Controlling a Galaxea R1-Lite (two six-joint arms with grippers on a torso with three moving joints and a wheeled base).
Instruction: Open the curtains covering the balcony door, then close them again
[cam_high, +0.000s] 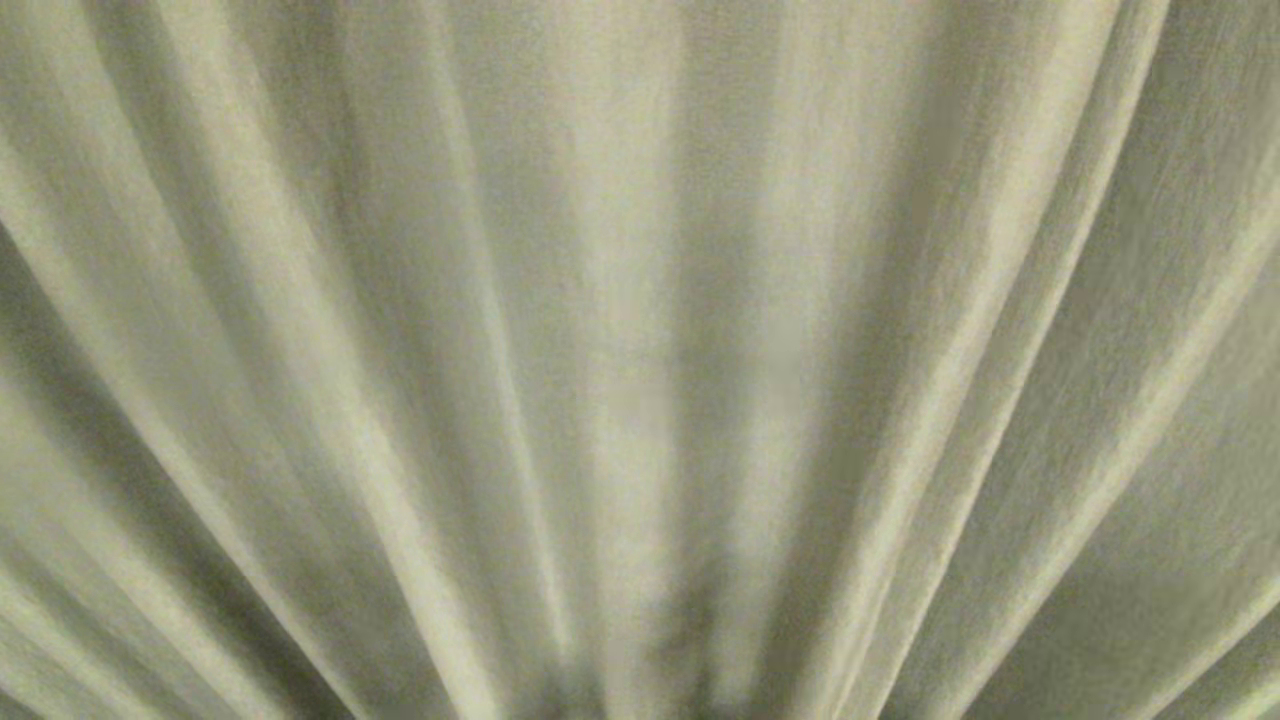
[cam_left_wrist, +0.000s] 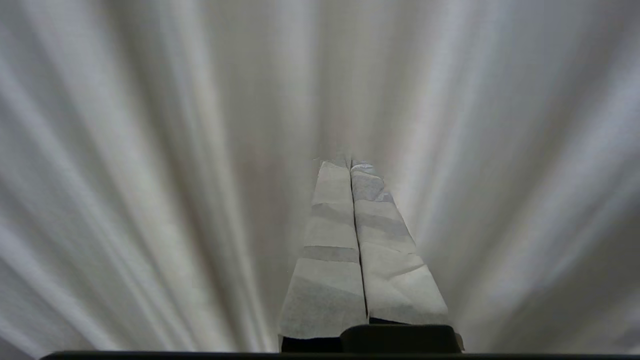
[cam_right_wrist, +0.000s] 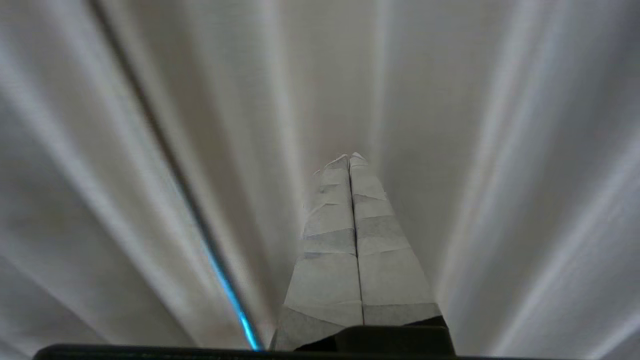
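Pleated folds of the curtains (cam_high: 640, 300) fill every view, balcony door hidden behind, as the left gripper (cam_left_wrist: 351, 164) and right gripper (cam_right_wrist: 350, 159), both pressed closed and empty, risk sliding off the slack fabric ungripped.

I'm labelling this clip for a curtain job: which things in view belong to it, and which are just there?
Job:
- curtains, filling every view
- left gripper, shut, empty
- right gripper, shut, empty

Just there:
- nothing else shows; the balcony door is hidden
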